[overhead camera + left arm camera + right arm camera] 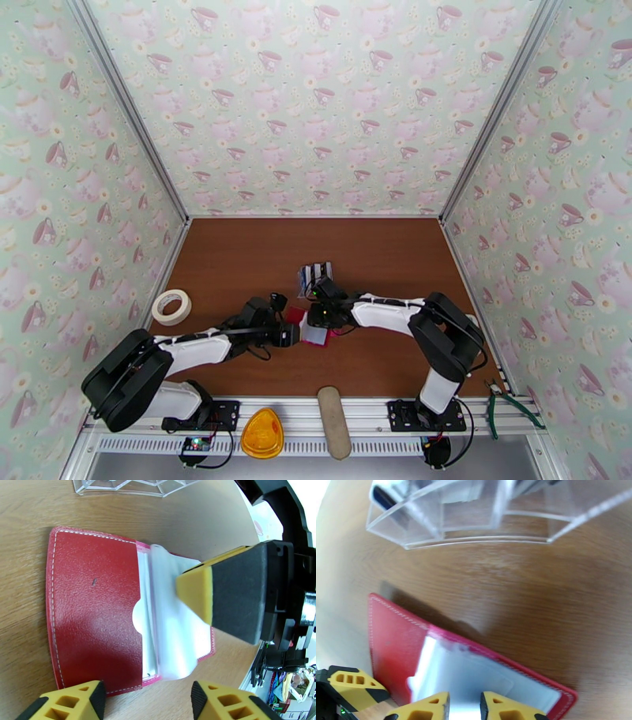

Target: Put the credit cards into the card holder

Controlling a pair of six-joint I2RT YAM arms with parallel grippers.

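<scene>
Looking down from the top camera, the left claw (286,335) and the right claw (319,322) meet tip to tip over the card holder (295,316), which lies open on the table (379,260) between them. The credit cards (320,272) stand in a clear plastic rack (303,278) just beyond the right claw, apart from the card holder. At that size the view does not settle how either claw's jaws stand.

The left wrist camera fills that in. The left claw (148,701) has its jaws well apart with nothing between them. The card holder (94,610) lies just ahead of its fingertips, red leather face up, with pale see-through sleeves fanned toward the right claw. One yellow-tipped finger (193,594) of the right claw rests on the top sleeve. The rack's edge (130,486) lies past the card holder.

The right wrist camera shows the right claw (465,709) with its jaws nearly together, a slim gap between them over the pale sleeve. I cannot tell whether they pinch a leaf of it. The card holder's red flap (395,645) lies to this claw's left, beside a finger (351,683) of the left claw. The rack (474,541) stands ahead, and the cards in it are blurred.
</scene>
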